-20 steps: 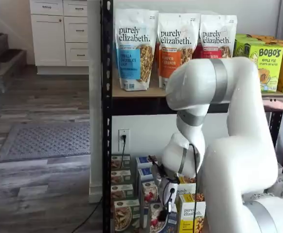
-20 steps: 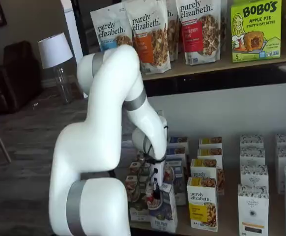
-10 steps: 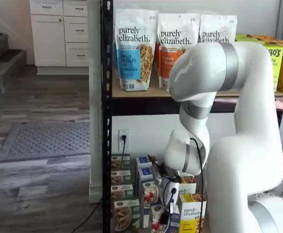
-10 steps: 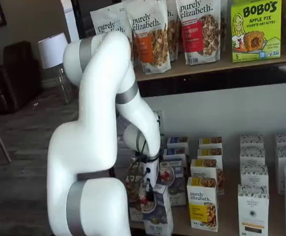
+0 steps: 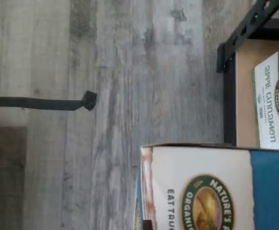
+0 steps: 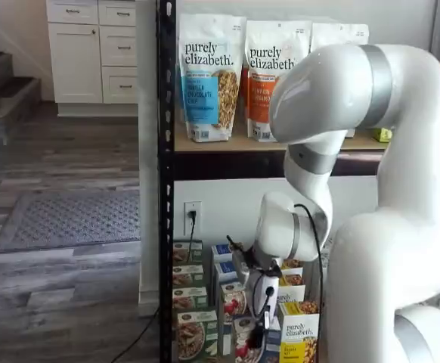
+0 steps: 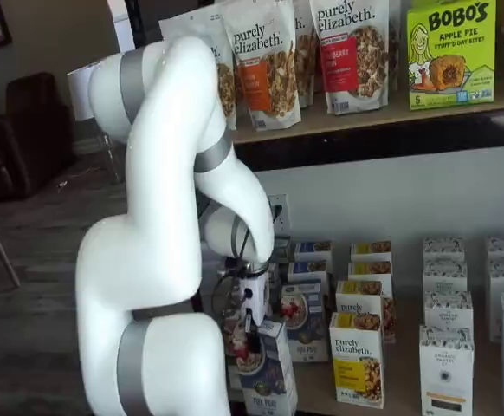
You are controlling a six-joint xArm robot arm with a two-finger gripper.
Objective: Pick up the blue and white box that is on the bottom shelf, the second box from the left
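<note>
Blue and white box [image 7: 268,368] in the hand [image 7: 250,325], drawn forward of the bottom shelf [image 7: 390,394].

We find the black fingers clenched on its top edge, holding it tilted clear of the purely elizabeth carton [image 7: 357,360], so neighbouring rows stand undisturbed.

Blue and white box [image 7: 268,368] held upright at the front edge of the bottom shelf [image 7: 390,399], out ahead of the row behind, picture of a granola bowl with red berries on its face. In the wrist view [image 5: 216,189], white panel with a round green logo, blue band alongside.
</note>
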